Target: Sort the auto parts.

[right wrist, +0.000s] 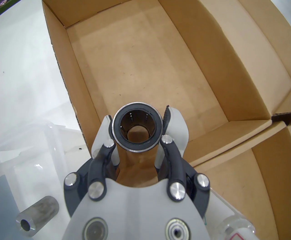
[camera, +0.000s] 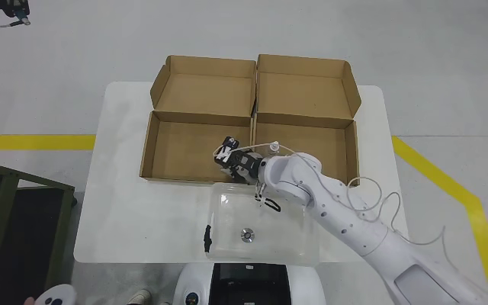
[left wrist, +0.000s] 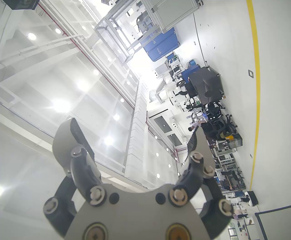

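While over box (right wrist: 136, 63), bearing (right wrist: 116, 128) inside right pincer (right wrist: 138, 117)

Bearing (right wrist: 138, 146) blk, silver rim — boxes (camera: 179, 149) brown cardboard; table (camera: 122, 213) wht.

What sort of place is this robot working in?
Probably a factory hall or industrial robotics lab: yellow painted floor line, aluminium-framed machine enclosure and blue metal cabinet under a high lit ceiling, and the right tool holding a black-rimmed metal bearing sleeve.
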Motion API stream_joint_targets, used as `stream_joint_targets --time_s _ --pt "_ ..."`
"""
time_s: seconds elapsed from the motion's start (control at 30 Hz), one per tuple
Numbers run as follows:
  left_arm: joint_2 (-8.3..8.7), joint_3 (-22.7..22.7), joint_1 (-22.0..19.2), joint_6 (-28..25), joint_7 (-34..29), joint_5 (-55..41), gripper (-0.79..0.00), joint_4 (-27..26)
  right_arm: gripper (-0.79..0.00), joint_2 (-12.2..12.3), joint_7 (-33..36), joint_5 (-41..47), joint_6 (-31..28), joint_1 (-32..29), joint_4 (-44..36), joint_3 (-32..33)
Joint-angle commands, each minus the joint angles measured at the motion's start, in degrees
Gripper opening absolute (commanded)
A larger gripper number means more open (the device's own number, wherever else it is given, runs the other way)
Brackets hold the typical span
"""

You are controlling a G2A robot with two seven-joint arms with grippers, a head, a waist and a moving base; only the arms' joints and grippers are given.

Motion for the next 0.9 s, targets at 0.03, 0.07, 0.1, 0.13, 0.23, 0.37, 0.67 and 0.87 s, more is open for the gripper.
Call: stream_joint_targets --time_s 0.03,0.07,0.1,0.13,0.23,0.37,0.67,0.87 --pt "0.00 0.00 0.00 0.00 0.00 0.00 0.000 0.00 -0.058 -0.11 0.17 -0.79 -0.04 -0.07 0.12 0.41" --pt "0.00 0.00 0.00 0.00 0.00 0.00 0.000 0.00 -0.022 -0.15 0.21 -0.82 -0.10 -0.22 0.13 0.53" --pt "0.00 0.00 0.00 0.00 0.00 0.00 0.000 0.00 -0.015 -0.19 0.21 -0.57 -0.22 -0.36 0.12 0.73" --pt "0.00 0.00 0.00 0.00 0.00 0.00 0.000 0.00 0.000 -0.22 0.29 -0.63 -0.35 -0.43 0.09 0.89" --pt "0.00 0.00 0.00 0.00 0.00 0.00 0.000 0.00 0.000 -0.23 -0.20 -0.27 -1.06 -0.94 -1.06 1.64" --pt "0.00 0.00 0.00 0.00 0.00 0.00 0.000 0.00 0.000 0.02 -0.94 0.38 -2.11 -2.19 -3.95 3.22" --pt "0.00 0.00 0.00 0.00 0.00 0.00 0.000 0.00 0.000 1.50 -1.80 1.77 -5.19 -7.07 -14.25 8.79" --pt "0.00 0.00 0.00 0.00 0.00 0.00 0.000 0.00 0.000 3.09 -1.17 0.79 -10.33 -12.27 -21.19 12.52"
